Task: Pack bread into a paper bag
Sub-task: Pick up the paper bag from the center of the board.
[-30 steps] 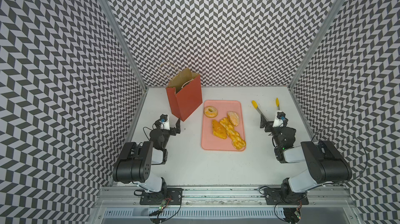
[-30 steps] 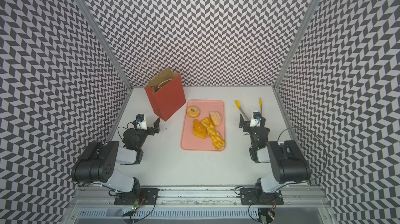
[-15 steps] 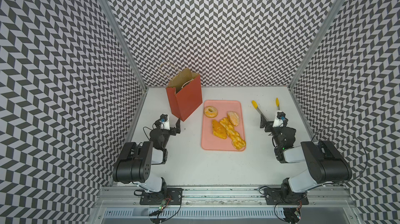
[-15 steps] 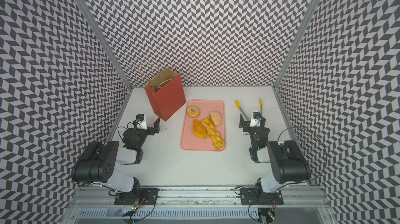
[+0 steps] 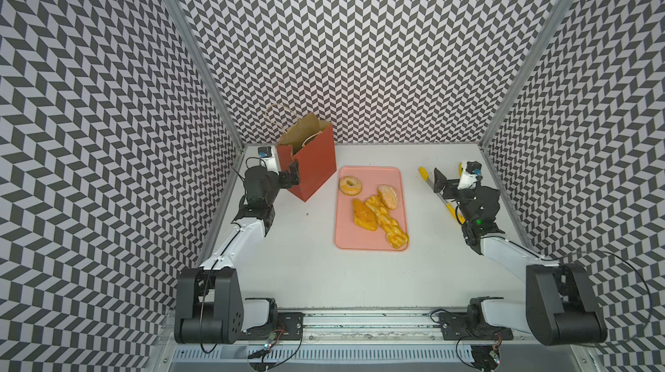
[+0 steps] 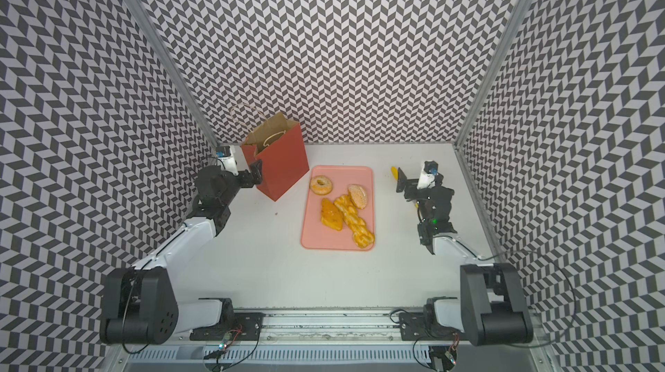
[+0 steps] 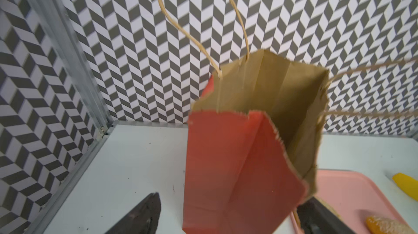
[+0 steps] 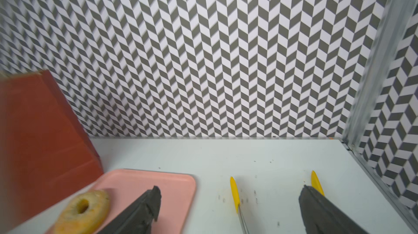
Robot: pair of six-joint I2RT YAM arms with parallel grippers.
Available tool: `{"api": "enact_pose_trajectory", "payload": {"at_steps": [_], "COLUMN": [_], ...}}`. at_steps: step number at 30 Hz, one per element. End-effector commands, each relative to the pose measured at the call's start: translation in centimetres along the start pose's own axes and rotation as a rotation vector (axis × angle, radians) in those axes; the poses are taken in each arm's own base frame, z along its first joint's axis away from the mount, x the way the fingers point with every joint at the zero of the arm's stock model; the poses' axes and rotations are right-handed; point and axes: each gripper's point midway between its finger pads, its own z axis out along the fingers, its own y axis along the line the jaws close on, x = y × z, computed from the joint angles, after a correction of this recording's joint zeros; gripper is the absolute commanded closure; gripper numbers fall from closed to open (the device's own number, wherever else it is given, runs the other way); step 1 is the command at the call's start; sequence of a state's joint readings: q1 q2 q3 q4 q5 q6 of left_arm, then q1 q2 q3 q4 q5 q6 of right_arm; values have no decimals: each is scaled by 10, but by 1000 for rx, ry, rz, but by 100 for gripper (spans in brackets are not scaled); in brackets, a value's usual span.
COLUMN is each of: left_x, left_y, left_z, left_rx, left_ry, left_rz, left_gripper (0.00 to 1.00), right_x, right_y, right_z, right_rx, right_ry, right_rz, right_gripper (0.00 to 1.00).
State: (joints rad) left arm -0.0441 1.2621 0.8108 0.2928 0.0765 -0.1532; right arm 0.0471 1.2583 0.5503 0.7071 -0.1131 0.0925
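Top view, back wall at 12 o'clock: the bread lies on a pink tray in the middle of the white table, none of it in the paper bag. A ring donut sits at the tray's 11 o'clock corner and a sugared bun near 1 o'clock. A braided loaf runs from the centre to the 5 o'clock corner, with a glazed piece against its 9 o'clock side.

The red-orange bag stands upright at the tray's 10 o'clock, mouth open, brown inside showing, one twine handle raised.

In the left wrist view, the left end effector has its jaws wide apart either side of the bag's near corner; contact cannot be made out.

At the tray's 3 o'clock, yellow-tipped tongs lie on the table. The right end effector is above them, jaws spread wide, gripping nothing.
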Motion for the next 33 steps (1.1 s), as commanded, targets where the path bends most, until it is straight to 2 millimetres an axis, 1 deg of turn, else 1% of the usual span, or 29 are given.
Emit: {"api": "enact_pose_trajectory", "payload": {"at_steps": [1, 2, 3, 5, 6, 7, 8, 9, 10, 11, 13, 14, 15, 17, 18, 19, 21, 25, 27, 30, 33], "left_x": [6, 0, -5, -27, -36, -45, -54, -63, -73, -82, -95, -100, -104, -118, -121, -127, -135, -159, -172, -184, -187], "left_y": [-2, -2, -1, -3, -2, -1, -2, -5, -9, -16, -23, -25, -28, -35, -36, -36, -33, -35, -33, -27, -21], "left_z": [-30, -39, -47, -68, -78, -90, -100, -107, -112, -116, -121, -122, -122, -123, -122, -120, -116, -108, -105, -101, -97], "left_rx": [-79, -93, -108, -117, -121, -126, -113, -103, -85, -61, -33, -31, -22, 1, 2, -11, -39, -61, -90, -143, -182], "left_ry": [30, 5, -10, -69, -103, -144, -179, -197, -196, -188, -177, -163, -150, -139, -126, -113, -88, -58, -42, -26, -21], "left_rz": [-128, -163, -188, -208, -224, -267, -292, -289, -269, -242, -203, -212, -203, -171, -171, -171, -161, -75, -35, 31, 64], "left_gripper": [2, 2, 2, 2, 2, 2, 2, 2, 2, 2, 2, 2, 2, 2, 2, 2, 2, 2, 2, 2, 2], "right_x": [1, 5, 11, 23, 31, 38, 45, 55, 67, 76, 93, 101, 105, 112, 116, 121, 132, 168, 182, 190, 194], "right_y": [0, -17, -29, -44, -55, -54, -44, -41, -37, -26, -12, -9, -8, -16, -19, -22, -21, -12, -10, -8, -12], "right_z": [-8, -13, -19, -34, -43, -45, -41, -40, -38, -33, -29, -28, -29, -30, -31, -30, -25, -17, -16, -13, -14], "right_rx": [46, 169, 255, 367, 439, 420, 352, 340, 326, 262, 186, 173, 171, 214, 239, 257, 245, 192, 179, 160, 184], "right_ry": [103, 147, 173, 209, 200, 213, 243, 285, 340, 391, 471, 497, 504, 518, 532, 556, 615, 755, 803, 825, 837], "right_rz": [215, 301, 348, 390, 429, 450, 429, 436, 451, 448, 439, 445, 445, 437, 428, 414, 396, 404, 413, 419, 420], "right_gripper": [1, 1, 1, 1, 1, 1, 1, 1, 1, 1, 1, 1, 1, 1, 1, 1, 1, 1, 1, 1, 1]}}
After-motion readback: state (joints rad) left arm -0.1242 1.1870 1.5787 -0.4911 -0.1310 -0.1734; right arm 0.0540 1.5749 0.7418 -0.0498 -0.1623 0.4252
